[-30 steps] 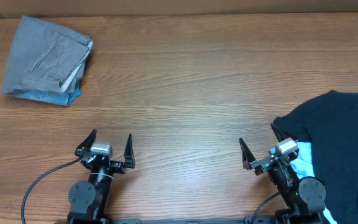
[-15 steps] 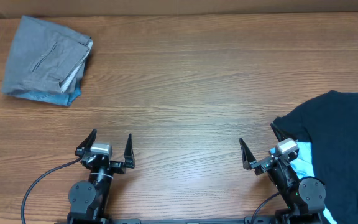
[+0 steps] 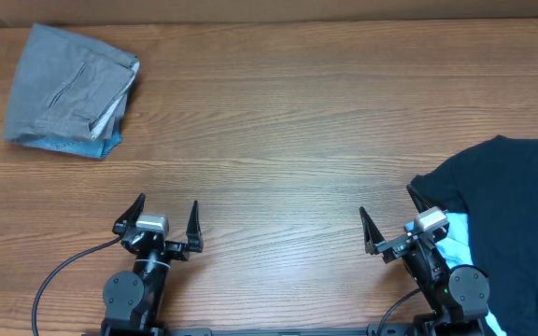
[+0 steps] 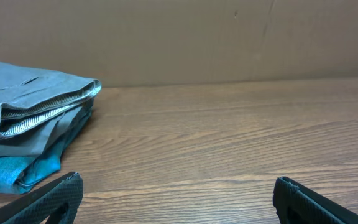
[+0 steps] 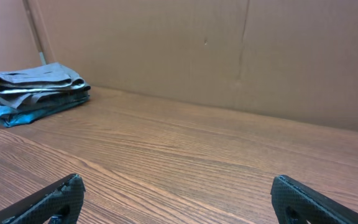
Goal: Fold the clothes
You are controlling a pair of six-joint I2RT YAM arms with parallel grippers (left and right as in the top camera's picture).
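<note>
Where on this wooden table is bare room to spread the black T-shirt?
The broad middle of the wooden table is bare, between the folded grey and light blue garments far left and the black T-shirt at right. Crowded near the open right gripper, beside that shirt.
</note>
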